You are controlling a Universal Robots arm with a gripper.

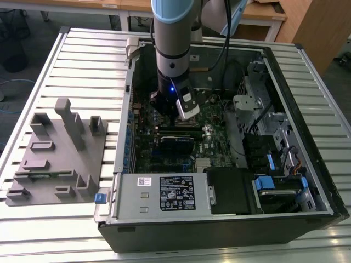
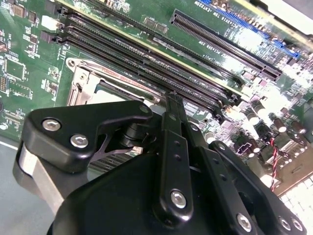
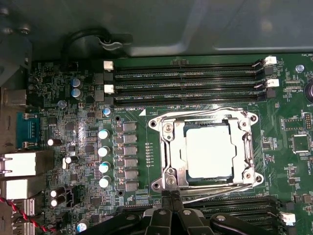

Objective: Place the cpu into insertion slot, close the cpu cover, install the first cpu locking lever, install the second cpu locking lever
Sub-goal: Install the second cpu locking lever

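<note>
Fingertips of the gripper [image 3: 169, 195] come to a narrow point at the near edge of the socket assembly in the first wrist view, jaws pressed together with nothing visibly caught between them, right by the hinge bracket and the thin wire of a locking lever [image 3: 215, 192] that runs along that edge. Just beyond, the cpu [image 3: 208, 152] lies flat in the insertion slot [image 3: 172, 169], its pale metal top showing through the square cut-out of the cpu cover [image 3: 239, 147], which looks folded down over it. A second lever wire [image 3: 195, 116] curves along the far edge of the frame, and past it sit the long black memory slots [image 3: 186, 81]. In the exterior view the arm reaches down into the open computer case [image 1: 307, 137], over the green motherboard [image 1: 216, 118]. By my reading, 2 steps are done and the first of the 2 levers is in hand; the next move calls for a steady push that carries the springy wire down and under its catch without slipping off it.
</note>
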